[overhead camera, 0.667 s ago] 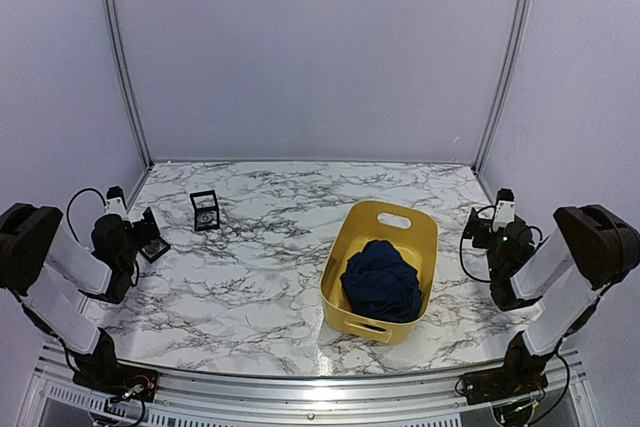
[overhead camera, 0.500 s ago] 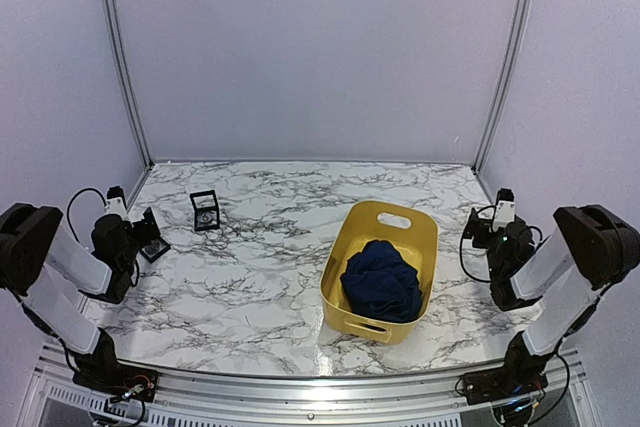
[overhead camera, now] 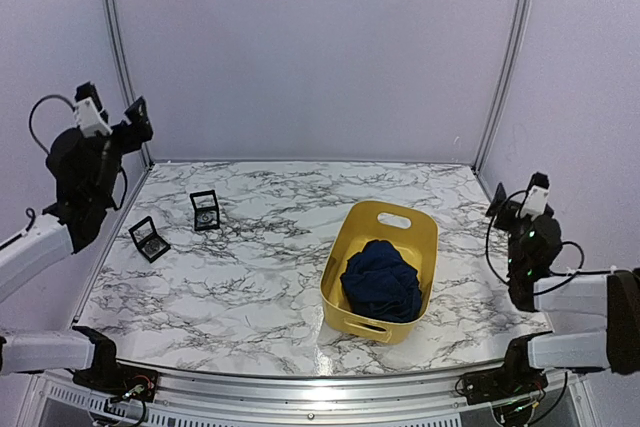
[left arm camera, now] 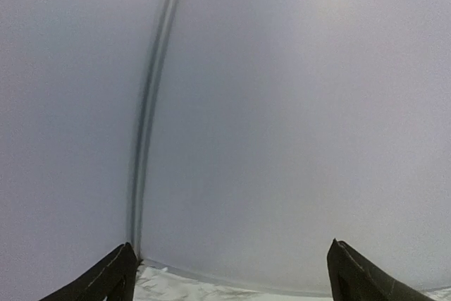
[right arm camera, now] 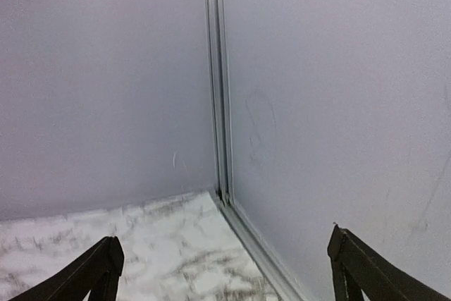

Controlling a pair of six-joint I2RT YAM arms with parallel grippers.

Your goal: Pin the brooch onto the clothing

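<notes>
The clothing (overhead camera: 380, 282) is a navy blue bundle crumpled inside a yellow basket (overhead camera: 352, 237) right of the table's middle. Two small black open boxes lie at the left: one (overhead camera: 205, 211) further back with something pale inside, the other (overhead camera: 148, 239) nearer the left edge. I cannot make out the brooch itself. My left gripper (overhead camera: 112, 104) (left arm camera: 230, 262) is raised high by the back-left corner, open, and faces the wall. At the table's right edge my right gripper (overhead camera: 518, 193) (right arm camera: 224, 244) is open and empty, facing the back-right corner.
Pale walls with metal corner posts (overhead camera: 118, 57) (right arm camera: 218, 82) close in the marble table (overhead camera: 250, 277) on three sides. The basket has handle slots at its far end (overhead camera: 394, 220) and its near end.
Both arms have left their folded rest poses. The left one swung up high toward the back-left corner and uncovered the nearer black box. The right one shifted right and higher.
</notes>
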